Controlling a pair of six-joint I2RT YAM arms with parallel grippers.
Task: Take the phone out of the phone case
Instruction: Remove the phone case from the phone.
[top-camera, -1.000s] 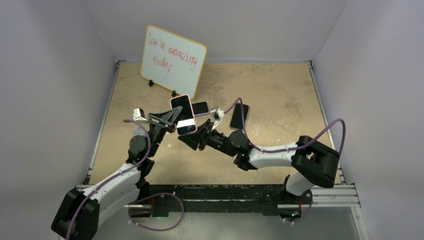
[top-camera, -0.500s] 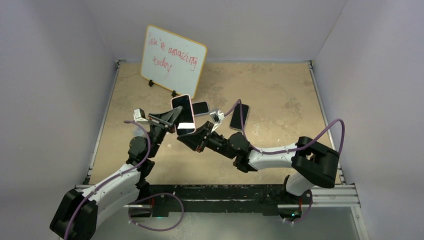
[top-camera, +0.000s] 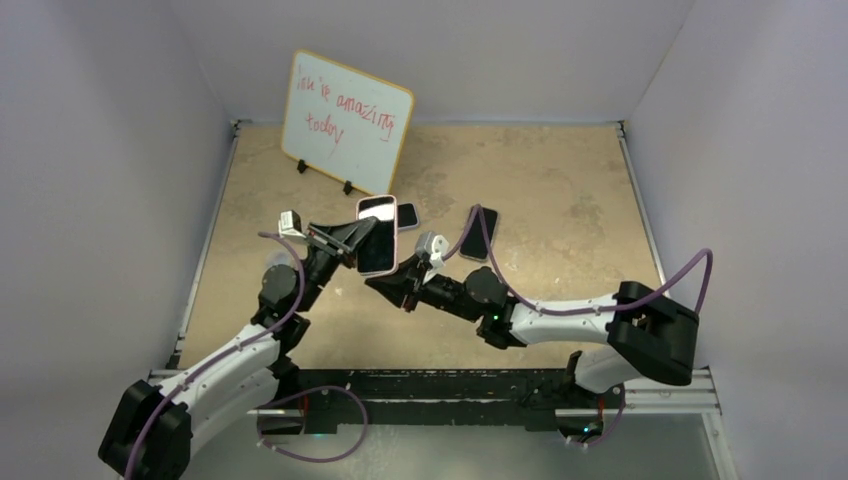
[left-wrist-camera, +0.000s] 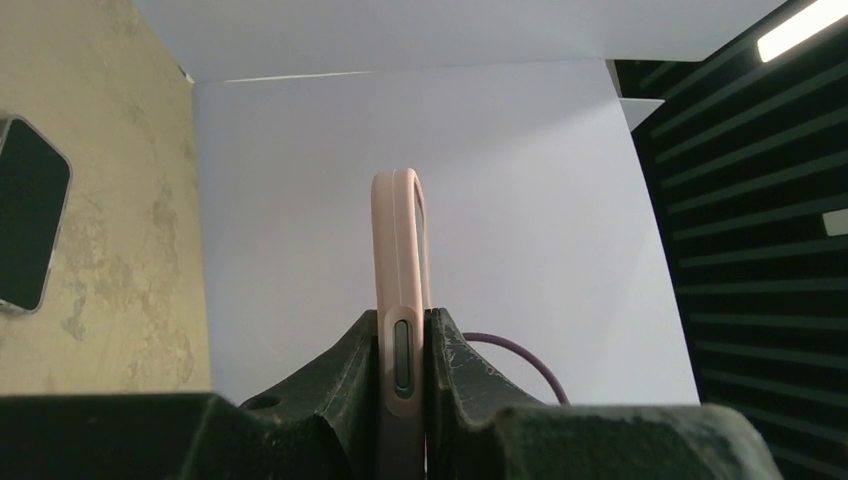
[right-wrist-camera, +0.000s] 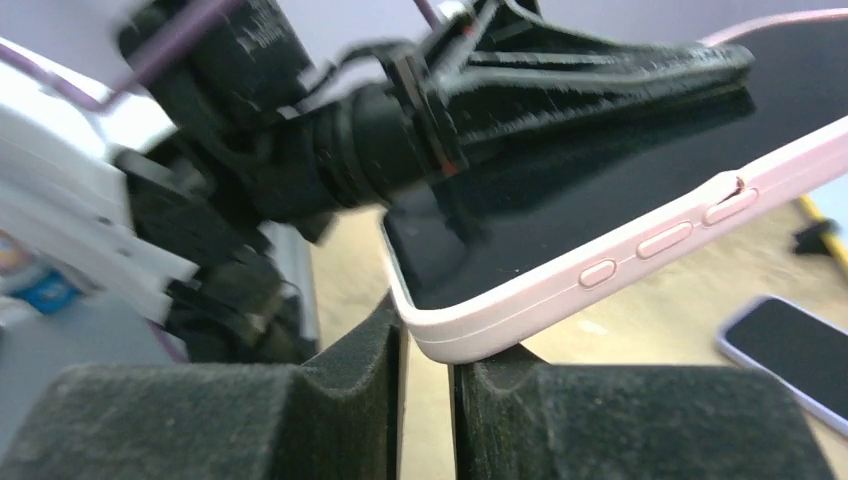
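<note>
A phone (top-camera: 377, 240) in a pink phone case (left-wrist-camera: 400, 250) is held up above the table, its dark screen (right-wrist-camera: 600, 170) facing the right arm. My left gripper (top-camera: 350, 240) is shut on it across its thickness, one finger on each face (left-wrist-camera: 403, 315). My right gripper (top-camera: 397, 280) comes in from below right. Its jaws are closed to a narrow gap at the lower corner of the case (right-wrist-camera: 428, 325), with the pink corner (right-wrist-camera: 470, 335) seated at the fingertips. The phone sits inside the case all round.
Two other phones lie on the tan table: one (top-camera: 406, 214) partly behind the held phone, one (top-camera: 479, 233) further right. A small whiteboard (top-camera: 345, 120) with red writing stands at the back left. White walls close in three sides.
The left gripper has carried the phone slightly right. The right gripper has stayed at the phone's lower corner and its jaws have narrowed onto it.
</note>
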